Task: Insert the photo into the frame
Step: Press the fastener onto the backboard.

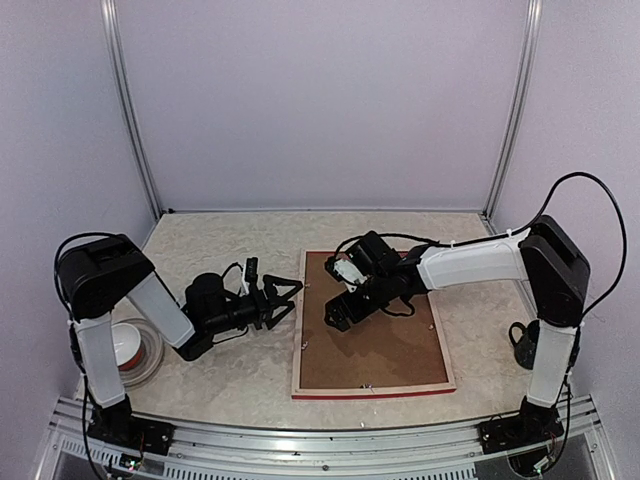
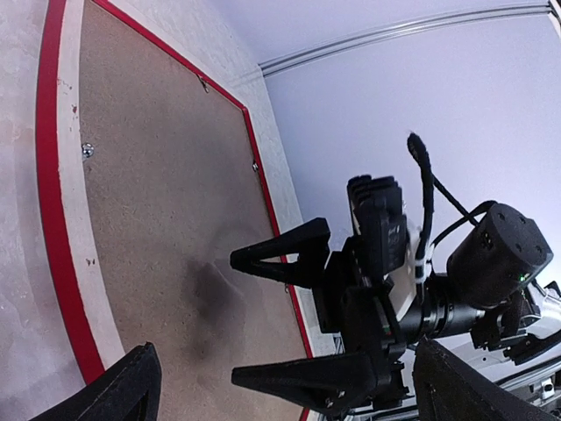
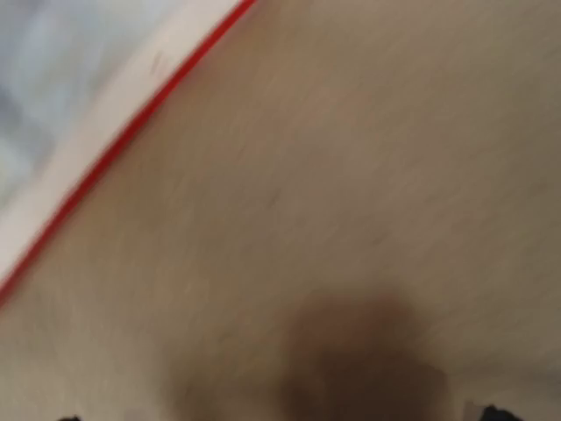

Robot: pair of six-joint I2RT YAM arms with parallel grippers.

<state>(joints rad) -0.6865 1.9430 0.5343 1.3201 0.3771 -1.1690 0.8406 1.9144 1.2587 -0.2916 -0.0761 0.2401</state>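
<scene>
**Both pincers released at the face-down frame; the photo is not to be seen**

Top view: the frame (image 1: 370, 392) lies rear side up on the table (image 1: 220, 250), right of the middle and close to the near edge. Its long axis seems to run from the near edge toward the far one. A brown backing board (image 1: 385, 350) fills its opening. The right gripper (image 1: 338, 318) hangs over the far-left part of that board, so it is the nearer arm. The left gripper (image 1: 293, 300) sits just outside the frame's left rail, pointing across at it. Its jaws are spread and hold nothing. The photo shows nowhere on the table. Whether it lies under the board cannot be told.

Left wrist view: this camera looks along the board toward the right gripper, whose two fingers (image 2: 280, 250) stand wide apart with nothing between them. They are low over the board, but contact cannot be made out. Small clips (image 2: 88, 151) sit at the board's margin against the pale rail.

Right wrist view: blurred. The board fills nearly the whole picture, with the frame's red edge and pale rail crossing the upper-left corner and a dark shadow low in the middle. No print appears here either.

My judgement is that the coming move turns on the board directly beneath the right pincer.
</scene>
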